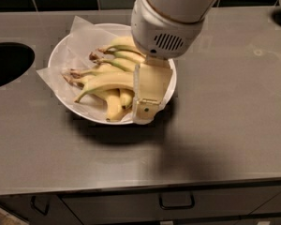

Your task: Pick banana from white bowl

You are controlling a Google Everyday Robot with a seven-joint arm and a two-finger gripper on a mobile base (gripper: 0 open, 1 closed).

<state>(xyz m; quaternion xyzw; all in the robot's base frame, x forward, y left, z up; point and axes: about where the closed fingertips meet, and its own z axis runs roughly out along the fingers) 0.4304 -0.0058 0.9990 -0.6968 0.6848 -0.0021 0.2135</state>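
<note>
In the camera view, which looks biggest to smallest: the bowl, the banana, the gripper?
1. Bowl, largest.
2. Gripper, over the bowl's right side, and banana look about equally long; the gripper sits nearer the camera, so I won't rank them.
</note>
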